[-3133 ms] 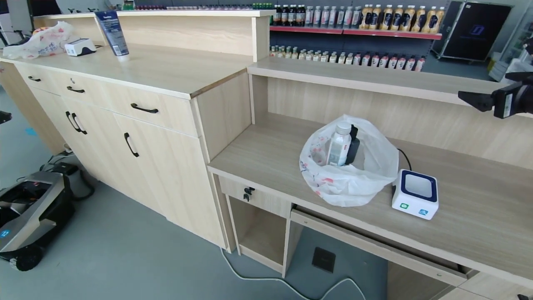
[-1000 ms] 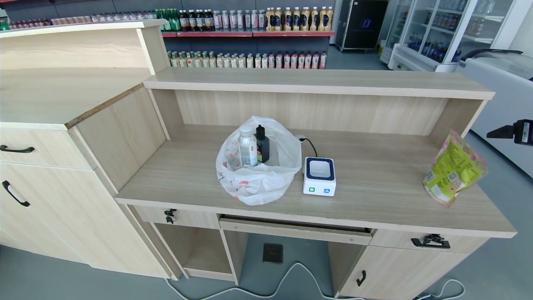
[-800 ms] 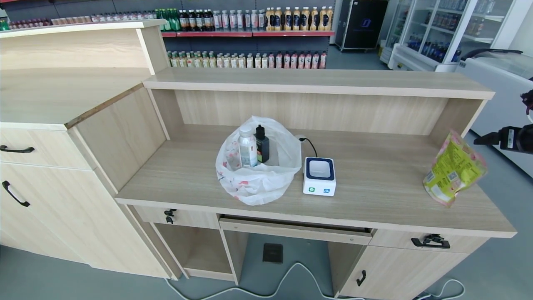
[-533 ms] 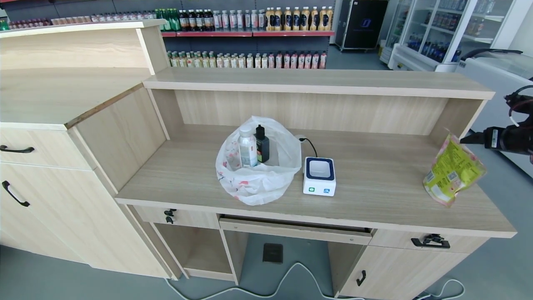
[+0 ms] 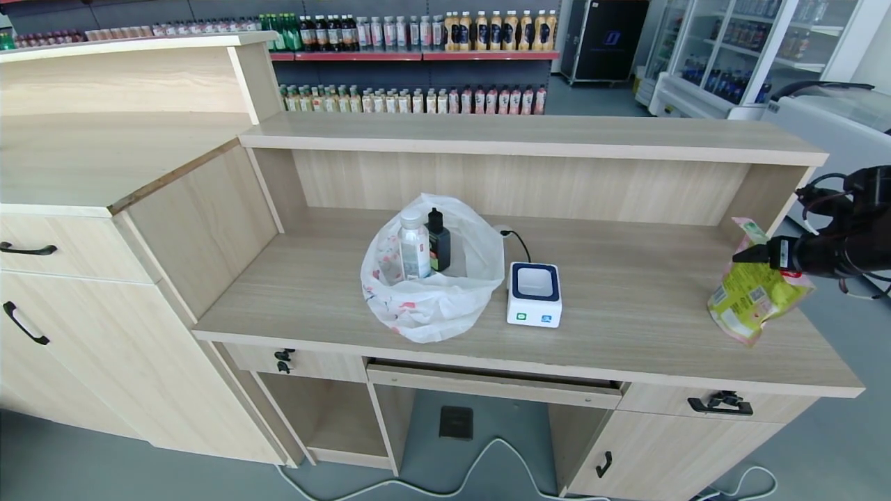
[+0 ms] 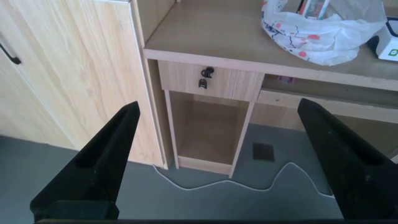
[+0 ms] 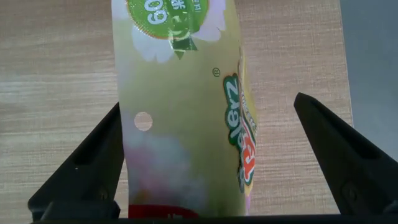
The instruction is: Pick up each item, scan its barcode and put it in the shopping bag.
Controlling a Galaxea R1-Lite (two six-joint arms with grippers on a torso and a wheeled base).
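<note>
Right claw (image 7: 208,102) gapes astride the snack pouch's (image 5: 759,296) top at the counter's (image 5: 626,313) right end; scanner (image 5: 534,293) and shopping bag (image 5: 431,306) sit well left. It points steeply down.

Left claw (image 6: 219,106) spread wide, low before the worktop (image 6: 205,38); shopping bag (image 6: 323,38) sits on top, cable (image 6: 211,184) snakes across the floor (image 6: 186,208).

A shop: shelves (image 5: 418,56) of bottled drinks run along the top of the frame, glass-door fridges (image 5: 755,49) stand at upper right, and a checkout counter (image 5: 626,306) at centre carries a scanner (image 5: 534,293) beside a bag (image 5: 431,306).
</note>
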